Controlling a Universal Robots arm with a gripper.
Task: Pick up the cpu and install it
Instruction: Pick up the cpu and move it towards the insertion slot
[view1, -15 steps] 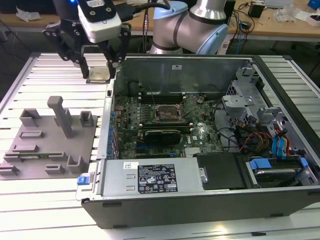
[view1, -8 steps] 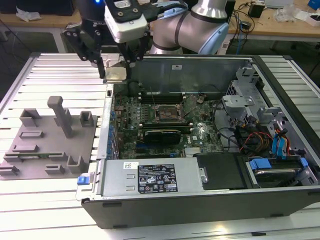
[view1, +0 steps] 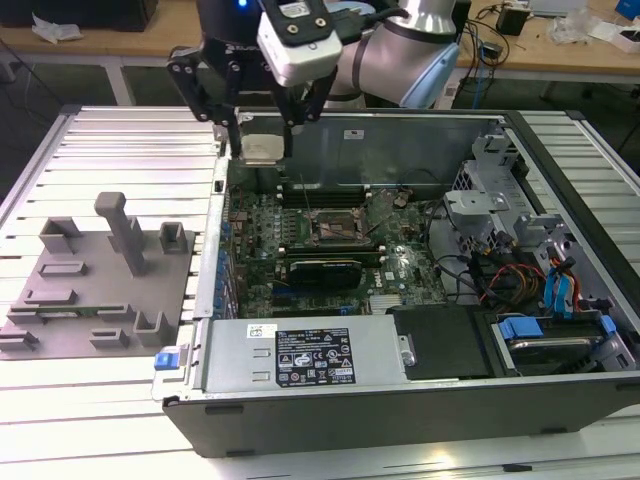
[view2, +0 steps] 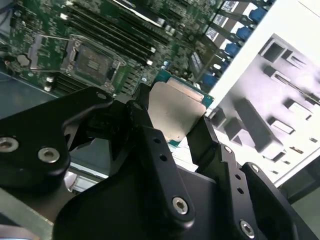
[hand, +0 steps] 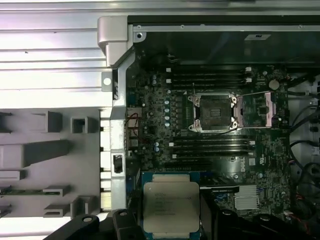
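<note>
Gripper holds the cpu aloft, its two black fingers clamped on opposite edges of the chip, whose other two edges are free in both wrist views. The pale metal top faces up and lies level. The cpu hangs above the board, just inside the case wall on the exterior view's left, near the far corner, with open air all round it. The socket sits well apart, toward the middle of the board, its frame flipped open and its bed bare, with memory slots close along two sides. Outside that wall, the grey tray rests on the slatted table.
</note>
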